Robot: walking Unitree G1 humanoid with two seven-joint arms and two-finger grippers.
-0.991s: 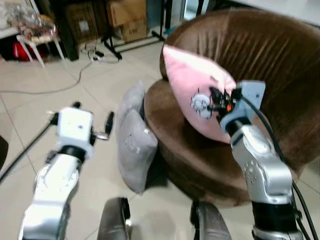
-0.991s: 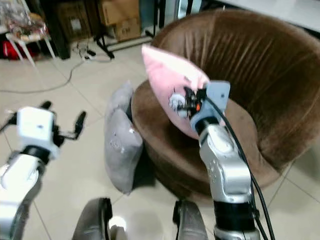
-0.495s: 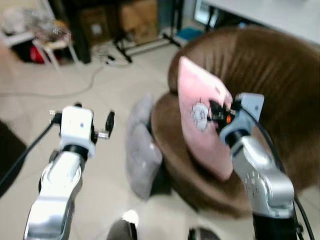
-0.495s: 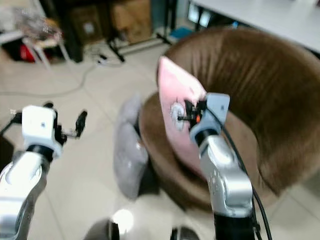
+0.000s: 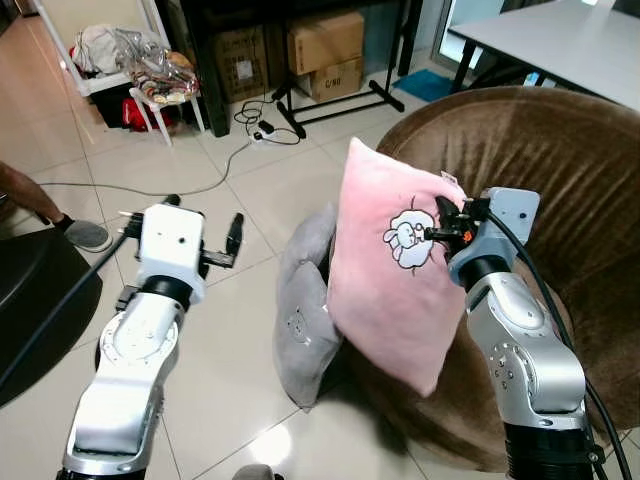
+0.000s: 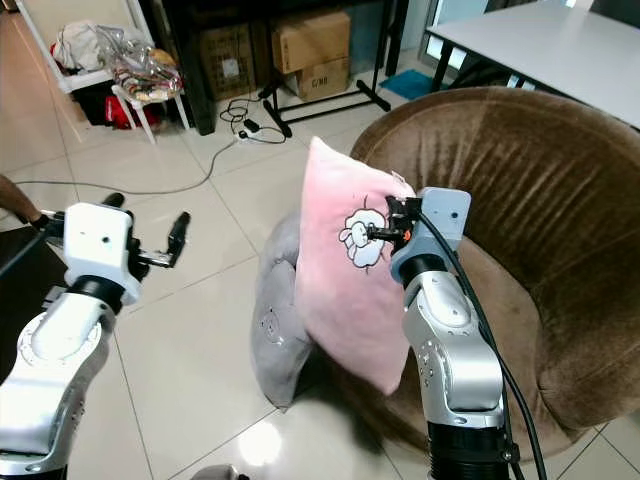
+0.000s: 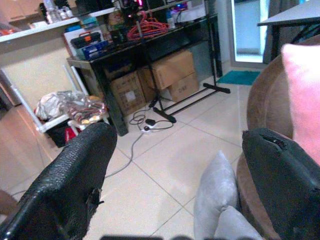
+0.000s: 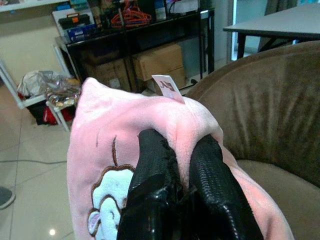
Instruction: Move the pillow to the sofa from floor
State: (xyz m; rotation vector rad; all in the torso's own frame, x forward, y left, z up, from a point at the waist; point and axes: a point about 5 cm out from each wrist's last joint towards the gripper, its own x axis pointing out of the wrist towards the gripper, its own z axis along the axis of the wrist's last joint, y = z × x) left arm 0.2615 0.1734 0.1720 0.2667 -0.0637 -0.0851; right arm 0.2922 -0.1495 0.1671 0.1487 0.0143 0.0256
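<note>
Floor: pale tiled floor [image 5: 250,190]; brown round sofa [image 5: 560,170] behind right claw.
Right claw [image 8: 177,170]: clenched on top edge of pink pillow [image 5: 390,270].
Pillow position: hangs below right claw, off floor, in front of sofa seat.
Left claw [image 5: 205,235]: released, raised over floor, well apart from pillow.
Grey cushion [image 5: 300,320]: on floor between claws, leaning against sofa.

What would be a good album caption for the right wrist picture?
Right end effector pinching the pink pillow by its top edge beside the brown sofa.

grey cushions [image 5: 303,315] against seat | cardboard boxes [image 5: 325,52] | white table [image 5: 560,40]
</note>
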